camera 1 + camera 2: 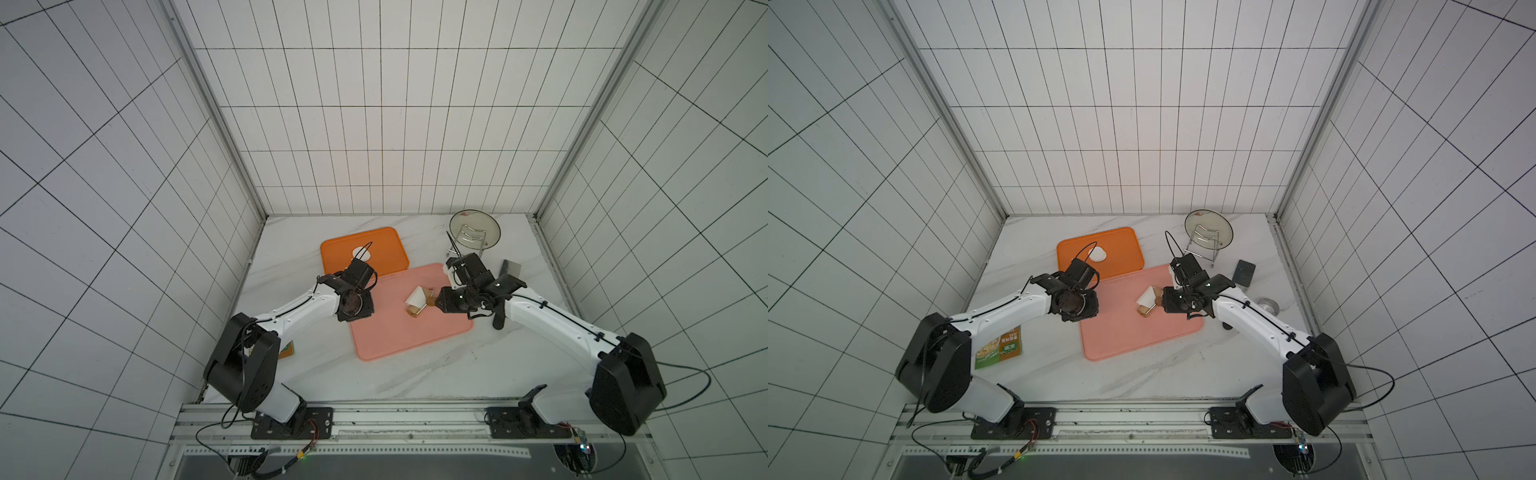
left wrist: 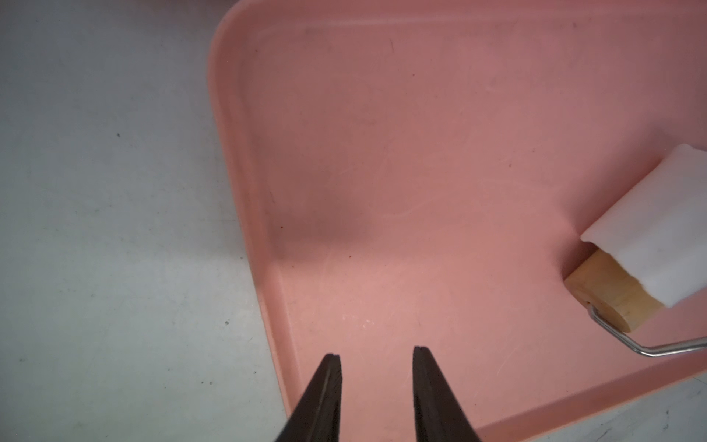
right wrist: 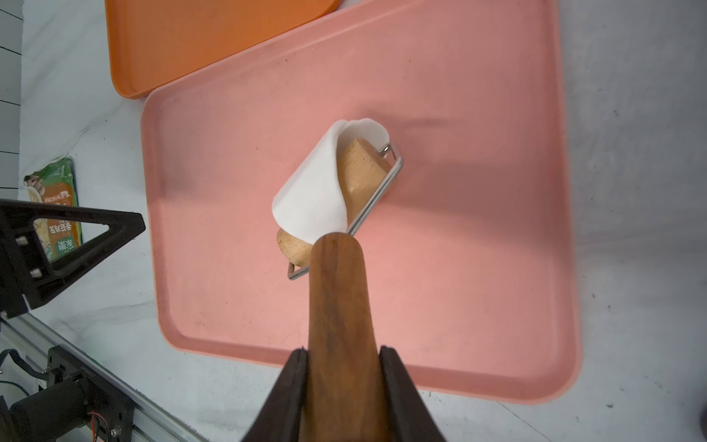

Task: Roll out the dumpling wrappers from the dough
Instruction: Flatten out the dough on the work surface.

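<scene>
From my seat, the right gripper (image 3: 343,352) has its fingers (image 3: 290,386) clamped on either side of the dark wooden handle (image 3: 338,291) of a small roller (image 3: 363,172). The roller is a pale wooden drum in a thin wire frame, held over the middle of the pink tray (image 3: 459,268). The dough (image 3: 313,191) is a thin white sheet draped round the drum, with bare wood showing at both ends. I cannot tell whether the drum touches the tray.

The left gripper (image 2: 377,354) hangs above the pink tray by its rim on the left arm's side. Its fingers (image 2: 323,390) are parted, with nothing between them but tray.

The dumpling wrappers (image 1: 1097,253) lie on the orange tray (image 1: 1121,245) behind the pink one, white and round. A cable crosses them, so I can't count them.

On the counter (image 3: 631,191), near the left arm's base, lies a green and orange food packet (image 1: 999,348). It carries a picture of food and Chinese characters — upside down in the right wrist view, and too small for me to read.
</scene>
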Controlling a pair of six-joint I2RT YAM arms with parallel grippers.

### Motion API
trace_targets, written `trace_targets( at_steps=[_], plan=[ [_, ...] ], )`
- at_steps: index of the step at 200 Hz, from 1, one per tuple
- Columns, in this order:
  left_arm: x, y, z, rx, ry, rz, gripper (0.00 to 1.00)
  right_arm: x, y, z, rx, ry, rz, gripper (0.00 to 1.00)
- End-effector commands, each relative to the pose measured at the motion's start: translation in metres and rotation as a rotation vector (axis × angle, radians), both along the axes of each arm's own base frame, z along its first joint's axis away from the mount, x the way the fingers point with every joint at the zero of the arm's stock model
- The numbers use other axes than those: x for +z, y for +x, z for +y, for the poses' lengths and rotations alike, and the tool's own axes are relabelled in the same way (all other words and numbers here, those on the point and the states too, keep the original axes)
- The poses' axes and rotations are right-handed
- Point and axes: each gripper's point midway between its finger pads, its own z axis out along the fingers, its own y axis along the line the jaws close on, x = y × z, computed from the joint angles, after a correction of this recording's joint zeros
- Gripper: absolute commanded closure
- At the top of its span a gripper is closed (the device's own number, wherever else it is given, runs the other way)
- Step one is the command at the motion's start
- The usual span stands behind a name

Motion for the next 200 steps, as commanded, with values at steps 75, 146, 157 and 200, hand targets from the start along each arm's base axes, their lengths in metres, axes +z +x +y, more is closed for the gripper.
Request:
trace_targets(
  at_steps=[75, 146, 157, 200],
  plan=[
    [0.002, 0.005, -0.001, -0.007, -0.007, -0.018, 0.68, 0.014, -0.019, -0.05, -0.035, -0.152, 0.022, 1.0],
    [0.006, 0.0, 0.004, 0.008, -0.007, -0.027, 0.68, 0.089, -0.004, 0.011, 0.109, 0.054, -0.141, 1.0],
    [0.006, 0.0, 0.004, 0.01, -0.008, -0.029, 0.68, 0.09, 0.0, 0.017, 0.11, 0.086, -0.147, 1.0],
    [0.007, 0.0, 0.001, 0.008, -0.012, -0.03, 0.68, 0.03, 0.004, 0.023, 0.088, 0.066, -0.049, 1.0]
  ],
)
